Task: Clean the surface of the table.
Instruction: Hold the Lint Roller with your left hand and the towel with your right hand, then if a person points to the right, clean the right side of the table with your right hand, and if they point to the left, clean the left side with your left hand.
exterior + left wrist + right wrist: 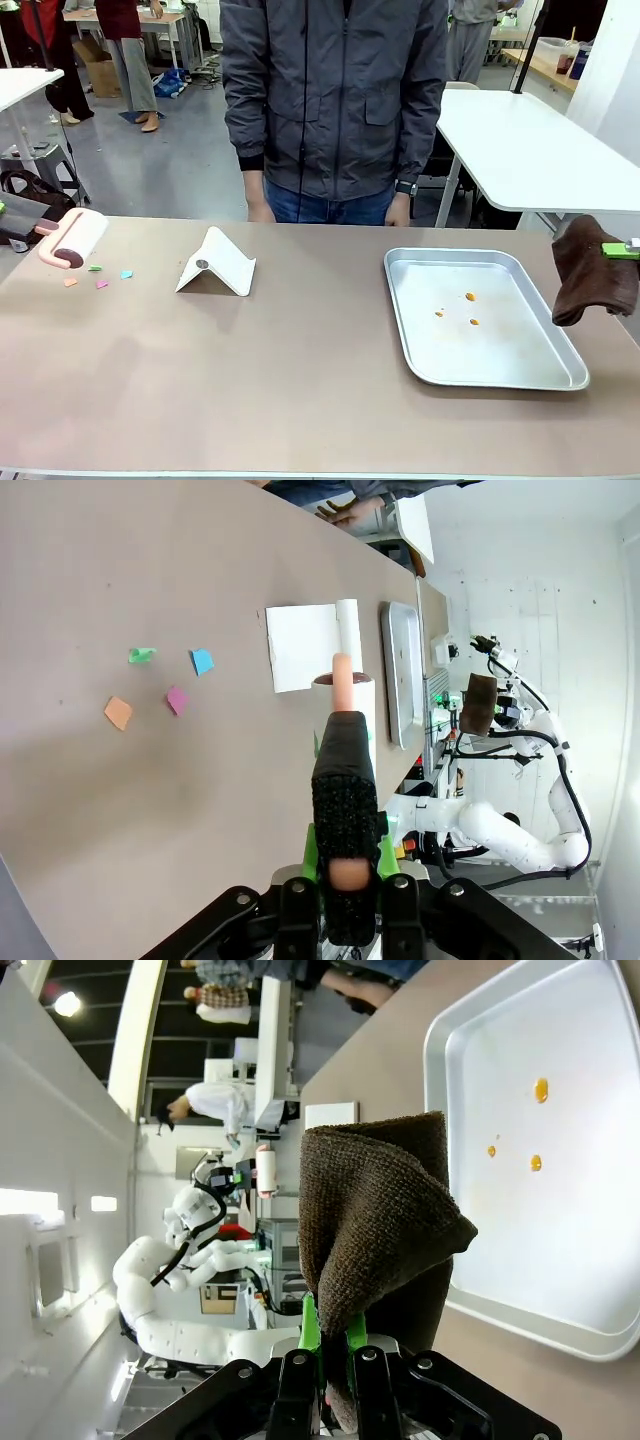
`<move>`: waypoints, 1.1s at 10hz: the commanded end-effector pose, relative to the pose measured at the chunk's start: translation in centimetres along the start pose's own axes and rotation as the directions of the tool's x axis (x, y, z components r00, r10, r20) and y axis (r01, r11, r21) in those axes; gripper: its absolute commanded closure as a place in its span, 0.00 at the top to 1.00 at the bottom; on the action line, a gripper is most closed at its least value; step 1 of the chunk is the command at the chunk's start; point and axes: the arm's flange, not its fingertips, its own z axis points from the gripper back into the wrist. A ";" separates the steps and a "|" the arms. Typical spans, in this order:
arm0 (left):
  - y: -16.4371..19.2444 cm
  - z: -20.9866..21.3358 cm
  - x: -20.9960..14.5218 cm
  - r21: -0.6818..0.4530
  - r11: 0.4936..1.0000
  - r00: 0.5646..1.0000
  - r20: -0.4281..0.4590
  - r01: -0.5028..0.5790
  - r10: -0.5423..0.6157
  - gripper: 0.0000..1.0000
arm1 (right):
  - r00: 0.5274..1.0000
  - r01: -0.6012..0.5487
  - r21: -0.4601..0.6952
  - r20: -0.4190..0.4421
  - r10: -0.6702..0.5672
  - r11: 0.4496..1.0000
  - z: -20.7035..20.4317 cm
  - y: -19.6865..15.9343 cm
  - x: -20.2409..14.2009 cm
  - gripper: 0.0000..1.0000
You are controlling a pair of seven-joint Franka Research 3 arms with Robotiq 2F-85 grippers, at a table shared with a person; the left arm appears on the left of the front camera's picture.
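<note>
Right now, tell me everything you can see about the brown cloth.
The cloth is dark brown with a nubby, towel-like weave, and looks soft and dry. It is folded over into a thick bunch. The right gripper is shut on one end, its green pads pinching it, and the rest droops free. It hangs by the table's right edge, just right of the tray. Nothing but the gripper seems to touch it.

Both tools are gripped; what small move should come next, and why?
Probably move the left gripper, shut on the lint roller, to roll it over the paper scraps lying on the table right beside it; they look the nearest mess.
</note>
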 end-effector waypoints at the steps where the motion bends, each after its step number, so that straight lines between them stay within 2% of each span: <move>1: -0.4 -0.1 -0.5 -0.013 1.000 1.000 -0.004 0.002 -0.002 0.16 | 1.000 0.017 0.000 0.002 -0.017 1.000 0.0 0.6 -0.1 0.00; 11: -0.4 -0.1 -0.5 -0.013 1.000 1.000 -0.004 0.002 -0.002 0.16 | 1.000 0.017 0.000 0.002 -0.017 1.000 0.0 0.6 -0.1 0.00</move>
